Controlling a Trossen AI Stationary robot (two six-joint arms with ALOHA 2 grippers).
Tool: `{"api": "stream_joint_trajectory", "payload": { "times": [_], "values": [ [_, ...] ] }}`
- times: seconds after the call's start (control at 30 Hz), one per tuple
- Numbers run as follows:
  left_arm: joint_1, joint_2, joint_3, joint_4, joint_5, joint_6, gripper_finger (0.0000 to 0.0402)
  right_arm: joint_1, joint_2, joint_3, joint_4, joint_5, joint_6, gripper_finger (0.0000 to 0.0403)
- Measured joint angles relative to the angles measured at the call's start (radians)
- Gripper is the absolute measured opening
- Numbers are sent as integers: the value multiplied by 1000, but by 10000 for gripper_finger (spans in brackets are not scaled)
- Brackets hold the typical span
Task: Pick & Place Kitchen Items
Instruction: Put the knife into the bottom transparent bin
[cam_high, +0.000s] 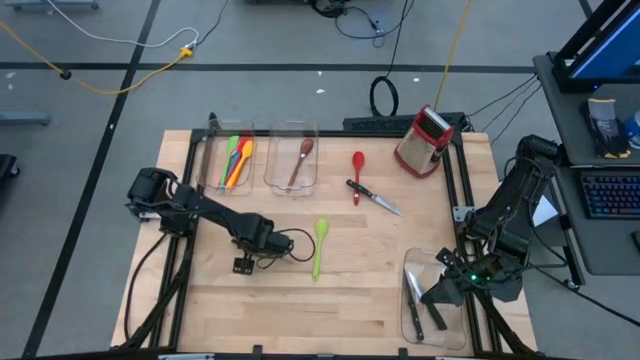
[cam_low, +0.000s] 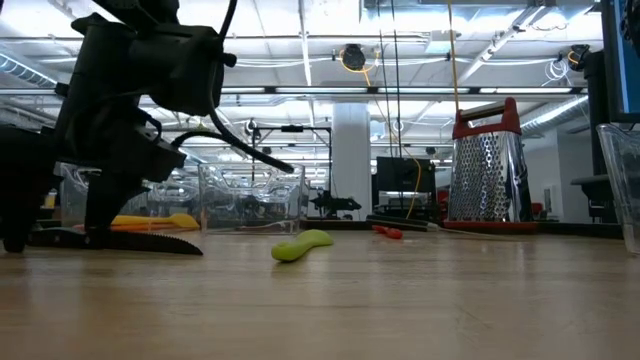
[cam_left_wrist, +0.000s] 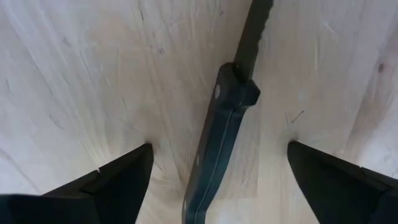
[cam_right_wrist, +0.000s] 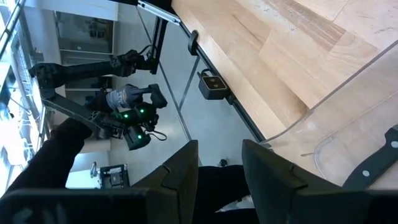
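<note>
Left gripper (cam_left_wrist: 214, 180) is hanging low over the table (cam_high: 350, 290), fingers spread wide on either side of a black-handled knife (cam_left_wrist: 217, 143) without touching it. The knife is lying flat on the wood; its handle end and blade tip are running out of the wrist view, and in the high view the arm is hiding it. In the low view, its serrated blade (cam_low: 150, 243) is showing under the arm.

Green spoon (cam_high: 319, 245) is lying just beside. Red spoon (cam_high: 358, 172) and another knife (cam_high: 375, 197) are lying farther back.

Right gripper (cam_right_wrist: 219, 163) is waiting over the near-right clear bin (cam_high: 432, 330), fingers partly apart, gripping nothing visible. Knives in that bin are partly blocked.
</note>
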Motion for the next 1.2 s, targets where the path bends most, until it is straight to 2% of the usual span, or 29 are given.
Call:
{"api": "stream_joint_trajectory", "payload": {
  "times": [0.1, 0.4, 0.7, 0.93, 1.2],
  "values": [
    [9, 0, 0, 0, 0, 14, 340, 0, 0, 0, 0, 3, 0, 116],
    [12, 0, -2, 6, -15, 76, 198, -8, 0, 0, 0, 22, 0, 116],
    [13, -1, -3, 15, 21, -31, 34, -31, 0, 0, -1, 28, -4, 116],
    [14, -24, -2, -15, 46, -119, 34, -31, 0, 0, 0, 26, -12, 116],
    [13, -166, 15, -25, 162, -284, 29, -31, 0, 0, 11, 26, -62, 116]
  ]
}}
